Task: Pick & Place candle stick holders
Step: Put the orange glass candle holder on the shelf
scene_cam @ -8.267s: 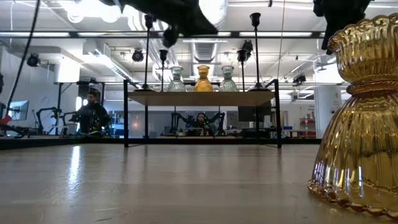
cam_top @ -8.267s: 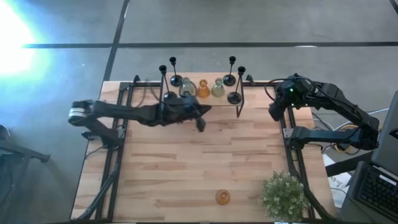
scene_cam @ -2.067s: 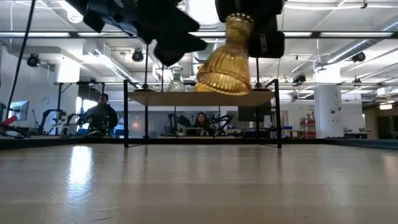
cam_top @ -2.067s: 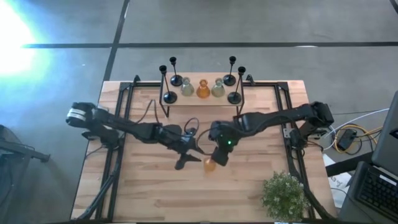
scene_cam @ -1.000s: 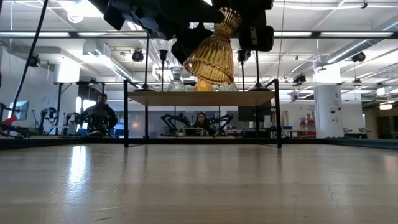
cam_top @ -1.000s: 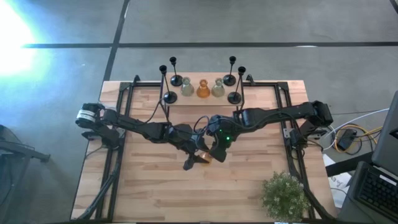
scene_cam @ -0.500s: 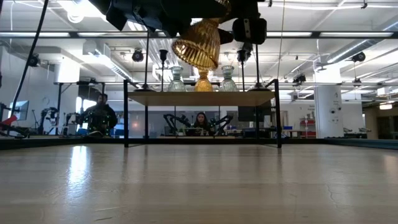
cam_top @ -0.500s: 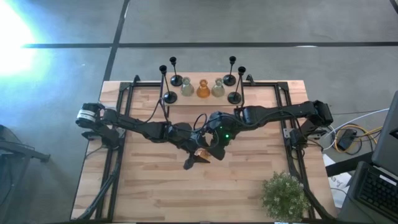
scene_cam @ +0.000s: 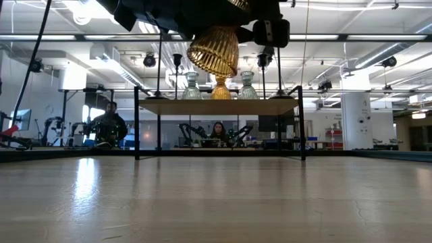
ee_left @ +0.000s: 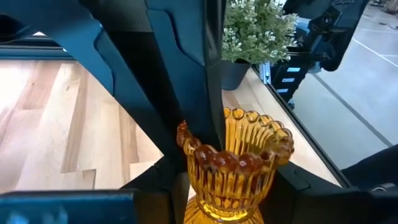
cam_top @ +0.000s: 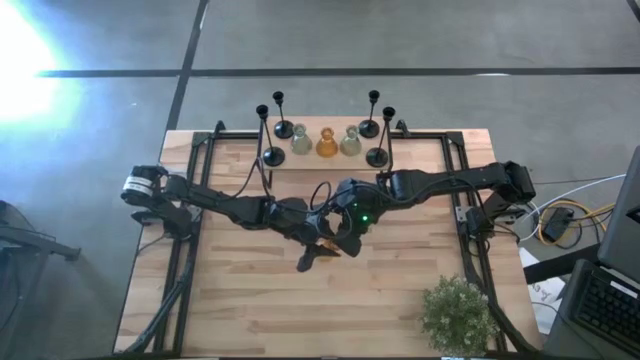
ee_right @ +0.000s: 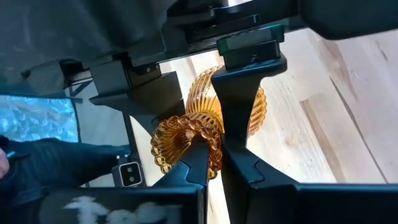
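One amber glass candle stick holder [cam_top: 326,246] hangs in the air over the middle of the table, its flared ribbed base [scene_cam: 214,50] turned down. Both grippers meet at it. My right gripper [ee_right: 212,163] is shut on its scalloped cup rim. My left gripper [ee_left: 231,186] has a finger on each side of the cup. The other candle stick holders stand on a raised shelf [cam_top: 325,158] at the far edge: black stemmed ones [cam_top: 272,155] [cam_top: 377,155], pale-green ones [cam_top: 301,142] [cam_top: 350,142] and an amber one [cam_top: 327,143]. My left gripper holds the amber holder's cup just below the rim [ee_left: 271,182], one finger against each side, reaching in from the table's left. The holder is clear of the table. My right gripper pinches the cup's scalloped rim [ee_right: 200,138], one finger inside the cup [ee_left: 214,106] and one outside. It comes from the table's right, slanting down.
A green potted plant [cam_top: 458,312] stands at the near right corner. Metal frames run along the table's left [cam_top: 185,280] and right [cam_top: 470,280] sides. Bare wood [cam_top: 300,310] lies near and below the grippers. People sit in the room beyond [scene_cam: 219,131].
The amber holder has been lifted off the table near its near edge and moved toward the middle. Both grippers have come together at it over the table's middle.
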